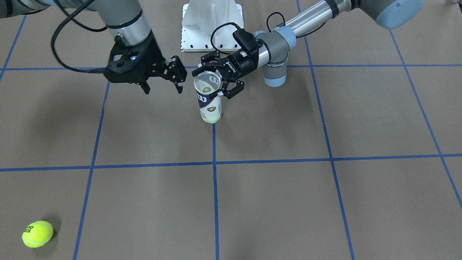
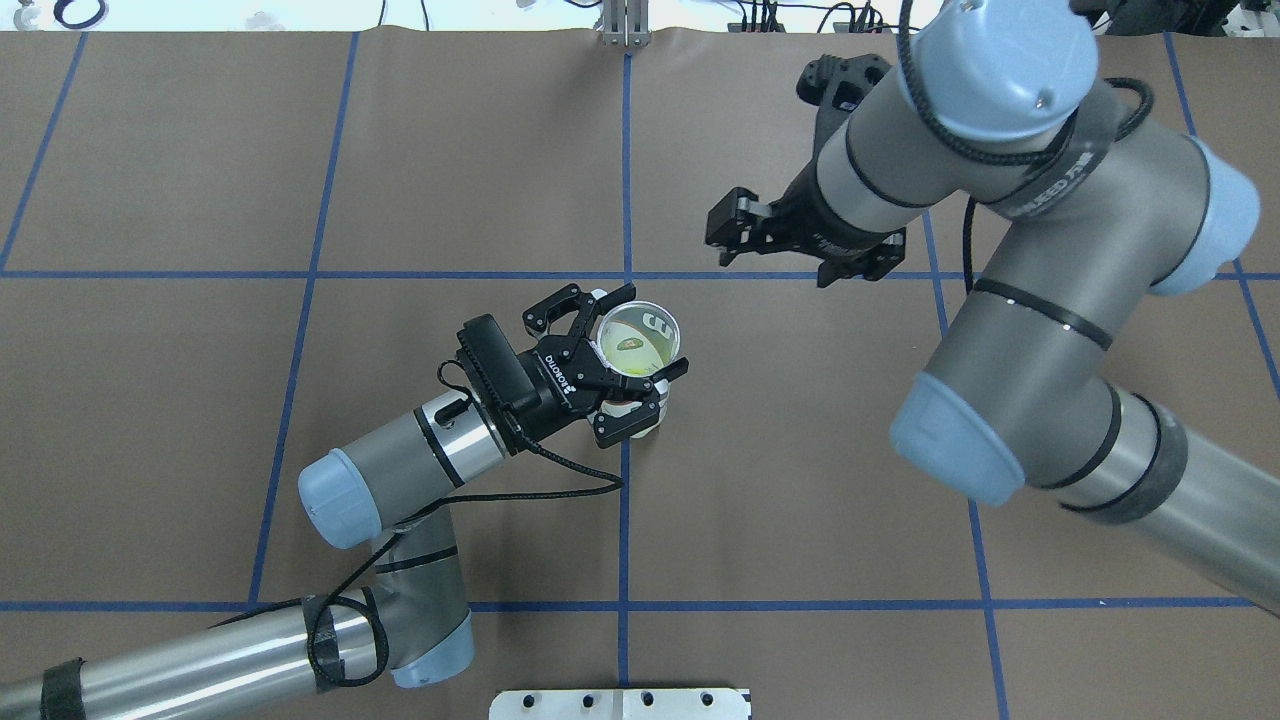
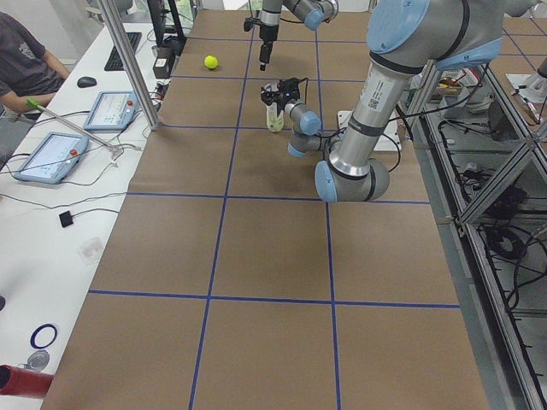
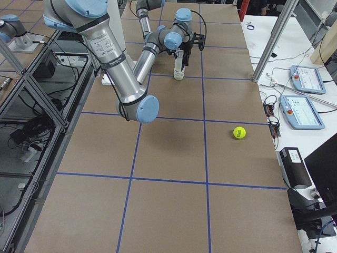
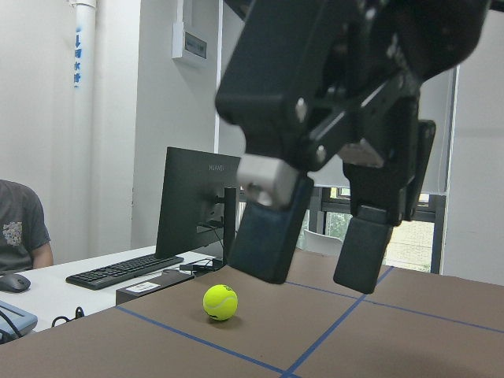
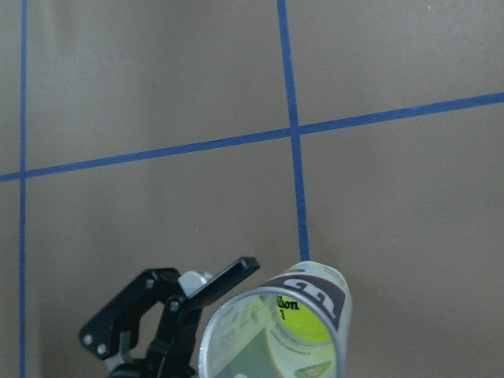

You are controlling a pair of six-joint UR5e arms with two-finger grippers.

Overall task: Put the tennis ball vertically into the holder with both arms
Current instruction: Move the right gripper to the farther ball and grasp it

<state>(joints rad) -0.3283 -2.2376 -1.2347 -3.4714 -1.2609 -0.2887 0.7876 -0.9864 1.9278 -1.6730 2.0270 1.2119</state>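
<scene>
The holder [image 1: 209, 103] stands upright at mid-table, its mouth open upward, with a tennis ball [image 6: 303, 319] lying inside it. My left gripper [image 1: 209, 83] reaches in sideways and is open around the holder's upper part [image 2: 662, 322]; one of its fingers [image 6: 220, 283] shows in the right wrist view. My right gripper [image 1: 163, 90] hangs open and empty beside the holder's mouth, a little above it and apart from it; it also shows in the left wrist view [image 5: 315, 272]. A second tennis ball [image 1: 37, 234] lies on the table far off, on the right arm's side.
The white pedestal base [image 1: 211, 25] stands behind the holder. Blue tape lines [image 1: 215, 162] cross the brown table cover. A desk with tablets [image 3: 47, 156], a seated person [image 3: 26, 64] and a monitor [image 5: 193, 197] lies beyond the far table edge.
</scene>
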